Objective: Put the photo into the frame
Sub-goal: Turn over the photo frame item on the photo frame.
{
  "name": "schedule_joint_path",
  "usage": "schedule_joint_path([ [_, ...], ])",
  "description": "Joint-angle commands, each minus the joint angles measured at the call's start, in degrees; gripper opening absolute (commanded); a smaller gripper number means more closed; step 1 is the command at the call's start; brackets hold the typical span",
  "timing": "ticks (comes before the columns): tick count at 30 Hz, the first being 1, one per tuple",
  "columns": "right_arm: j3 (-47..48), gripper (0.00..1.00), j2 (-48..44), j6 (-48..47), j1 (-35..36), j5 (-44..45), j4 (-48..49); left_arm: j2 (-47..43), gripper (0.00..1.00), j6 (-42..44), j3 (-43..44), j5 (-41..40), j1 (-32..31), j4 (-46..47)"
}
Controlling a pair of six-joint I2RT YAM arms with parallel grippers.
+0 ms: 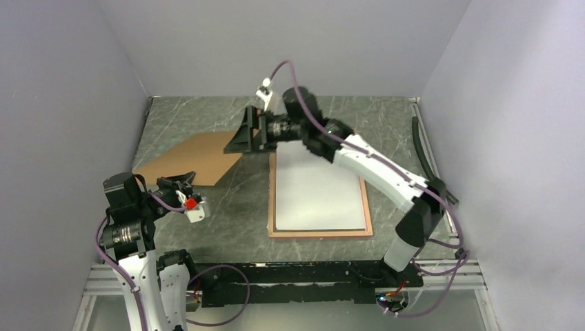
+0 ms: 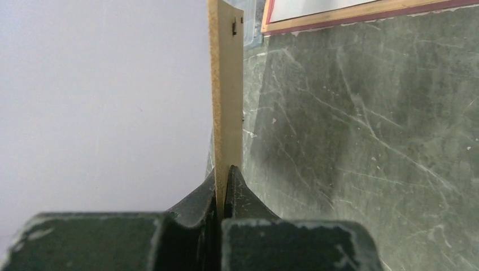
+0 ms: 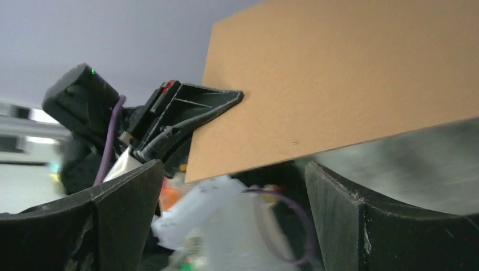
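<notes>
**A:** Why's the backing board (image 1: 190, 157) held up off the counter (image 1: 227, 214)?

**B:** Left gripper (image 2: 226, 169) is clamped shut on its 7 o'clock corner. Right gripper (image 3: 237, 209) is at 2 o'clock, jaws wide, gripping nothing. My guess is a handover. The frame (image 1: 321, 234) lies at the board's 4 o'clock, and the photo (image 1: 319, 189) seems to be inside, white back up.

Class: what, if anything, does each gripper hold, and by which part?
The left gripper pinches the brown backing board by its near edge. The right gripper is open, holding nothing.
</notes>
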Motion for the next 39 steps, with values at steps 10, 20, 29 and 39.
schedule_joint_path([
  [10, -13.5, 1.0, -22.9, -76.6, -1.4, 8.8, -10.2, 1.8, 0.03, 3.6, 7.6, 7.3, -0.2, -3.0],
  [20, -15.0, 0.91, -18.8, -85.3, -0.5, 5.5, -7.8, 6.2, 0.02, 13.4, 14.0, 13.2, -0.2, -16.0],
  [29, -17.0, 0.78, -14.9, -88.4, 4.5, 9.1, 0.2, 8.9, 0.03, 19.4, 18.7, 12.8, -0.2, -26.5],
  [39, -17.6, 0.56, -10.9, -88.0, 7.0, 12.4, 5.7, 9.3, 0.03, 18.7, 19.6, 13.2, -0.2, -27.3],
])
